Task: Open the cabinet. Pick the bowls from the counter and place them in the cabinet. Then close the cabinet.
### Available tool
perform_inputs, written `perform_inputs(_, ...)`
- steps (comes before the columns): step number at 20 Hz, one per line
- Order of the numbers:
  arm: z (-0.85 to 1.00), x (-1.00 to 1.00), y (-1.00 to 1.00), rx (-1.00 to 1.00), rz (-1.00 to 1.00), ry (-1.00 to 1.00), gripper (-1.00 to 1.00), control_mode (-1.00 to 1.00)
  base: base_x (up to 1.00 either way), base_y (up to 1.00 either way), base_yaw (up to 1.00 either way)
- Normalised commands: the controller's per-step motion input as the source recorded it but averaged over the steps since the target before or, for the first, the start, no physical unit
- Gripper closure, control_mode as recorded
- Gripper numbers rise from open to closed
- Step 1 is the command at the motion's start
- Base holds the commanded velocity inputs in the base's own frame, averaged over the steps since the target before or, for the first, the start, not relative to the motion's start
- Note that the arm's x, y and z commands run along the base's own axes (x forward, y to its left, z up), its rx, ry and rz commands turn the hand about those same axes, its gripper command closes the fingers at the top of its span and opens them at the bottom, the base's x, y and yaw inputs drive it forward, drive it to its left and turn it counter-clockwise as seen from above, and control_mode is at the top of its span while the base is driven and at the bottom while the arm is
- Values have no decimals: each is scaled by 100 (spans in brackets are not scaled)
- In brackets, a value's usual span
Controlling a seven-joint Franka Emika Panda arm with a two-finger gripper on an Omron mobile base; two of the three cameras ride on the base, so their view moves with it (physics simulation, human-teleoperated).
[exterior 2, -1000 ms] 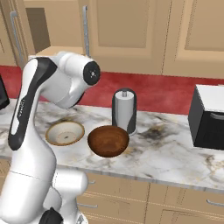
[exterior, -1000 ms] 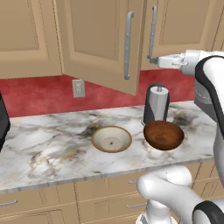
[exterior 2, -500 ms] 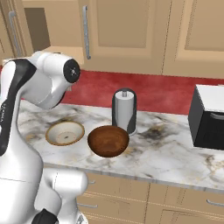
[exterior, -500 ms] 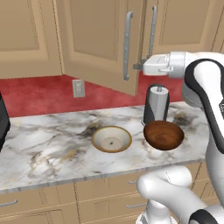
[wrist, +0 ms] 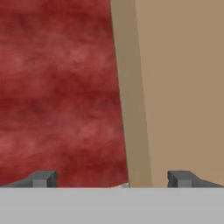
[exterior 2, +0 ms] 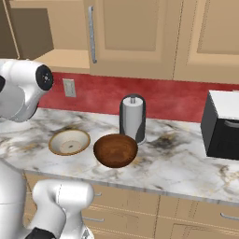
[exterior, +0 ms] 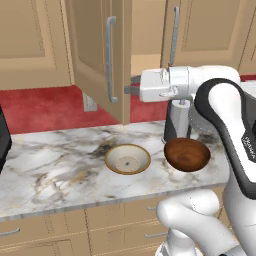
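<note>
The cabinet's left door point(exterior: 95, 55) stands swung out over the counter point(exterior: 50, 165), and its right door point(exterior: 200, 30) is closed. My gripper point(exterior: 129, 86) is open and empty, pointing left at the open door's free edge, level with the lower end of its handle point(exterior: 111, 60). In the hand view the door's edge point(wrist: 131, 96) runs upright between the fingertips point(wrist: 41, 178), with red wall to the left. On the counter sit the cream bowl point(exterior: 127, 159) point(exterior 2: 69, 142) and the dark wooden bowl point(exterior: 186, 154) point(exterior 2: 115, 150), side by side below my arm.
A grey canister point(exterior 2: 133, 119) stands just behind the wooden bowl. A dark appliance with a white top point(exterior 2: 224, 123) sits on the counter's right end, and another dark object point(exterior: 2, 137) at its left end. A wall outlet point(exterior 2: 69, 87) is on the red backsplash.
My gripper has moved left and a little down, and the left door has swung further open with it. The bowls and canister have not moved.
</note>
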Motion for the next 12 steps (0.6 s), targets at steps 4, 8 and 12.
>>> perform_inputs(4, -3, -17, 56, 0, 4, 0, -100, -100, 0, 0, 0)
perform_inputs(8, 7, -2, -25, 4, -3, 0, -100, -100, 0, 0, 0)
perform_inputs(12, 35, 0, -100, 7, -22, 7, -100, -100, 0, 0, 0)
